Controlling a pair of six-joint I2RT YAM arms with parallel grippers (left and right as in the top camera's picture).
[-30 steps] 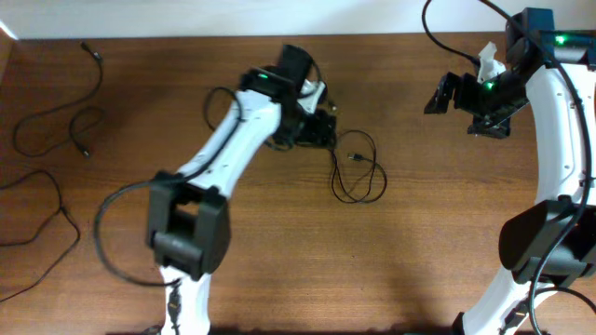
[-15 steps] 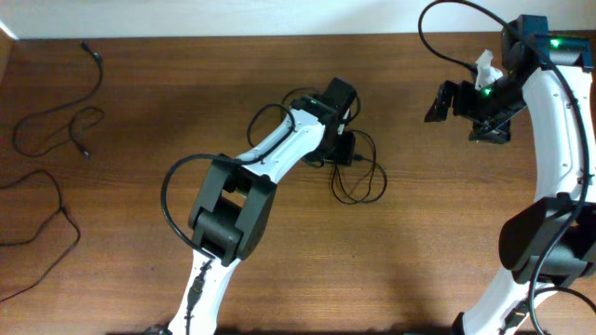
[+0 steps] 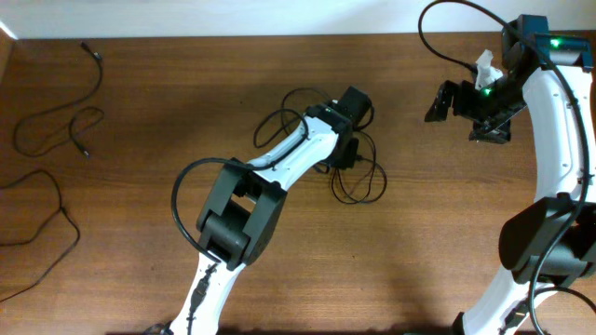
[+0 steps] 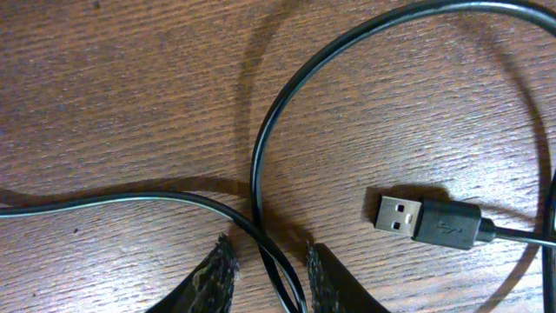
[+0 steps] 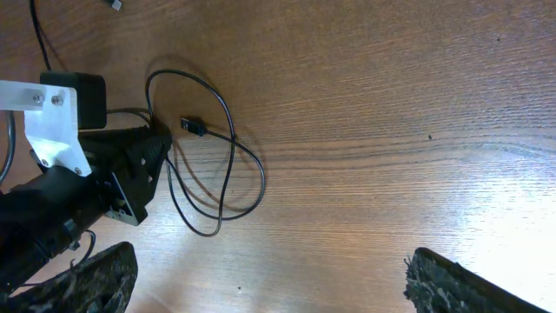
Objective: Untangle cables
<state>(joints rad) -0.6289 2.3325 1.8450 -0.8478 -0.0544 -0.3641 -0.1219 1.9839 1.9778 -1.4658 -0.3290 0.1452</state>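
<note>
The thin black cables (image 3: 365, 184) lie looped together mid-table. They also show in the right wrist view (image 5: 228, 165), with a USB plug end (image 5: 193, 126). My left gripper (image 3: 346, 154) is down at the left side of the loops. In the left wrist view its fingers (image 4: 269, 265) stand slightly apart, with two cable strands (image 4: 259, 156) passing between them untouched. The USB plug (image 4: 426, 222) lies just to the right. My right gripper (image 3: 463, 110) is wide open and empty above the back right of the table; its fingertips (image 5: 269, 278) frame bare wood.
Two more thin black cables lie apart on the far left, one (image 3: 58, 119) at the back and one (image 3: 45, 216) nearer the front. The left arm's own thicker cable (image 3: 279, 116) arcs behind it. The table's back edge (image 3: 186, 37) is close.
My left arm has moved down, bringing its gripper onto the left side of the cable loops. The right arm has barely moved.
</note>
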